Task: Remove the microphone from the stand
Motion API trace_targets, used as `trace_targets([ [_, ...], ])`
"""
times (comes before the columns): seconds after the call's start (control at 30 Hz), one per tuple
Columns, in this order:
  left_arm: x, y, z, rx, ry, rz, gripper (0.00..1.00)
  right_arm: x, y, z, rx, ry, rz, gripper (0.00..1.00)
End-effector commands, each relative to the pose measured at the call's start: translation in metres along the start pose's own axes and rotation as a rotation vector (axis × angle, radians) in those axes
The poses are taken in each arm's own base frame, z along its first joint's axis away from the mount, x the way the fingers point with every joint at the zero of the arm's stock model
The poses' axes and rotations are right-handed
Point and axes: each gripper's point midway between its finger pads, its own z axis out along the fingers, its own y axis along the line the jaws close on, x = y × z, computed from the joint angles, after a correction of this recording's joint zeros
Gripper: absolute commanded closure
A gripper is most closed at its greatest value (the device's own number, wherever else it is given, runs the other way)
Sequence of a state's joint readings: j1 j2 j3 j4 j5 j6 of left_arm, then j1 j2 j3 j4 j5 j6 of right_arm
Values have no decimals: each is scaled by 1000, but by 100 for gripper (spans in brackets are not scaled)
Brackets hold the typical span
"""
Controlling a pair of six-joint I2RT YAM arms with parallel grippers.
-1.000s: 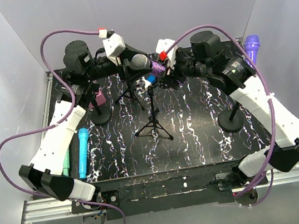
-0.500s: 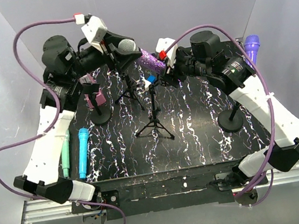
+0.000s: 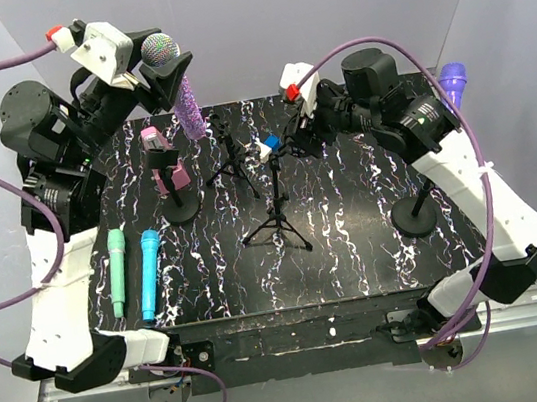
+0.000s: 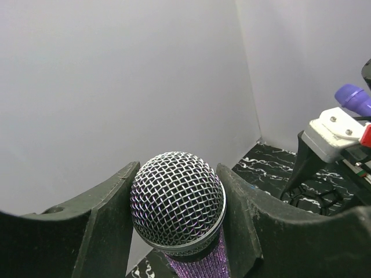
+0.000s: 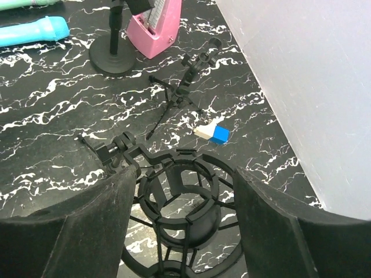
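The microphone (image 3: 161, 51), with a silver mesh head and a glittery purple body, hangs high above the table's back left, clear of the stand. My left gripper (image 3: 152, 74) is shut on it; in the left wrist view both fingers press on the mesh head (image 4: 178, 200). The stand (image 3: 275, 222) is a black tripod at mid-table, and its shock mount (image 5: 182, 200) is empty. My right gripper (image 3: 286, 144) is opening around that mount, whose outer ring lies between the fingers (image 5: 87, 231).
A pink metronome stands behind a round-base stand at the left. Green (image 3: 117, 269) and blue (image 3: 148, 273) microphones lie near the left edge. Also here: a second small tripod (image 3: 230, 161), a blue-white block (image 3: 268, 145), a purple microphone (image 3: 451, 83), and a round-base stand (image 3: 414, 212).
My left arm has carried the microphone up and to the left, out of the shock mount. The right gripper has stayed around the mount.
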State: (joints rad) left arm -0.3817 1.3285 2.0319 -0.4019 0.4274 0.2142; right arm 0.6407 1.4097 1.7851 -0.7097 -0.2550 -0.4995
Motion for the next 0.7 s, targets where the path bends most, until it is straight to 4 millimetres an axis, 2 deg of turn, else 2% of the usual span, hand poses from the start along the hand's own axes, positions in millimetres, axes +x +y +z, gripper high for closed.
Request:
trace_targets([
  [0.0,1,9,-5,-57,15,9,100,-25,-2,-10,-13,-53,38,23],
  [0.13,26,-4,0,-25,53,-129,100,-71,-3,-26,-21,-197,22,19],
  [0.27,46,-15,9,19,85,-219,100,-101,5,-30,-64,-278,6,18],
  [0.33,49,-17,12,27,85,-247,100,-113,8,-29,-80,-317,10,18],
  [0.5,43,-17,23,44,57,-309,100,-135,22,-10,-161,-398,93,16],
  [0.67,46,-25,28,90,72,-343,100,-169,25,6,-243,-494,199,17],
])
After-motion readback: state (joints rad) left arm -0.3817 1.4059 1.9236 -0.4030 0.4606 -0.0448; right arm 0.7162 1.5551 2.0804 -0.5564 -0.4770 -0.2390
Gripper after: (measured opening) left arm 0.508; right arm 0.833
